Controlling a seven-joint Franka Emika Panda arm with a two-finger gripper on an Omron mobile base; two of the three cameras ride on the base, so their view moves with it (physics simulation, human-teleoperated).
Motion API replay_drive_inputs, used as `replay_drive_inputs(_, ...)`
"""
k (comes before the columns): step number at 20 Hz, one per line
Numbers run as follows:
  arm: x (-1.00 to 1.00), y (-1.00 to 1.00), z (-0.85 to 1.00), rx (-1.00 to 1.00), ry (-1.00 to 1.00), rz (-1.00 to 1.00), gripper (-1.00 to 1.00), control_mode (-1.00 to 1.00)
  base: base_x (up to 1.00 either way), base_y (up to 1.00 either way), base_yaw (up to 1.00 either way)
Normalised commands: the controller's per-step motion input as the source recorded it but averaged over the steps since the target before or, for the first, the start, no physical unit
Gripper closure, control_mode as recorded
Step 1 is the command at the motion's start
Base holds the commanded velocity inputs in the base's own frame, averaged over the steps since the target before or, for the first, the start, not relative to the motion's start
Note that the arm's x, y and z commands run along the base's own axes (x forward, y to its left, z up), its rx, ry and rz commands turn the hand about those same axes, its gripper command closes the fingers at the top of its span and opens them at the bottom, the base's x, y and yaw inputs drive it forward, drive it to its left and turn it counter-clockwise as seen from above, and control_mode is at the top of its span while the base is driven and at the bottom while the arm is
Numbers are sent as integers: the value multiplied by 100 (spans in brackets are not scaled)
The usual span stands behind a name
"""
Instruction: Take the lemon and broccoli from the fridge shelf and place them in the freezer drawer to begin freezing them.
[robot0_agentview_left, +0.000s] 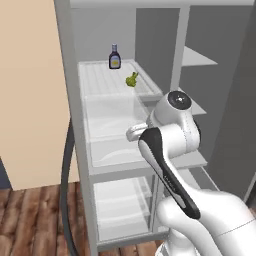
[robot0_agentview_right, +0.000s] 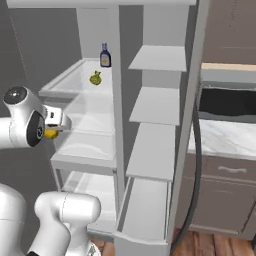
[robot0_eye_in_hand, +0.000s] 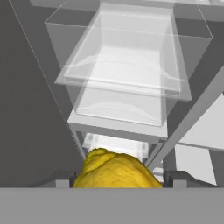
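Note:
In the hand view, the yellow lemon (robot0_eye_in_hand: 114, 169) sits between the fingertips of my gripper (robot0_eye_in_hand: 116, 181), which is shut on it. From the right base view the gripper (robot0_agentview_right: 52, 131) hangs in front of the fridge's clear bins, left of the centre post, with the lemon (robot0_agentview_right: 50, 134) peeking out below it. The green broccoli (robot0_agentview_left: 132, 79) (robot0_agentview_right: 95, 78) lies on the ribbed fridge shelf (robot0_agentview_left: 100, 77) (robot0_agentview_right: 72, 82), well above and behind the gripper. The light-grey freezer drawer (robot0_agentview_right: 145, 212) stands pulled out at the bottom of the right column.
A dark bottle (robot0_agentview_left: 115, 56) (robot0_agentview_right: 105, 55) with a yellow label stands at the back of the shelf. Clear curved-front bins (robot0_agentview_left: 112, 130) (robot0_eye_in_hand: 122, 83) stack under it. Flat grey shelves (robot0_agentview_right: 155, 105) fill the right column. A marble counter (robot0_agentview_right: 225, 140) lies to the right.

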Motion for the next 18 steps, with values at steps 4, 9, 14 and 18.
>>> replay_drive_inputs(4,0,0,0,0,0,0,100,100,-54,0,-11)
replay_drive_inputs(9,0,0,0,0,0,0,100,100,-32,-6,-16)
replay_drive_inputs(14,0,0,0,0,0,0,100,100,-11,-37,-19)
replay_drive_inputs(18,0,0,0,0,0,0,100,100,-47,-35,-20)
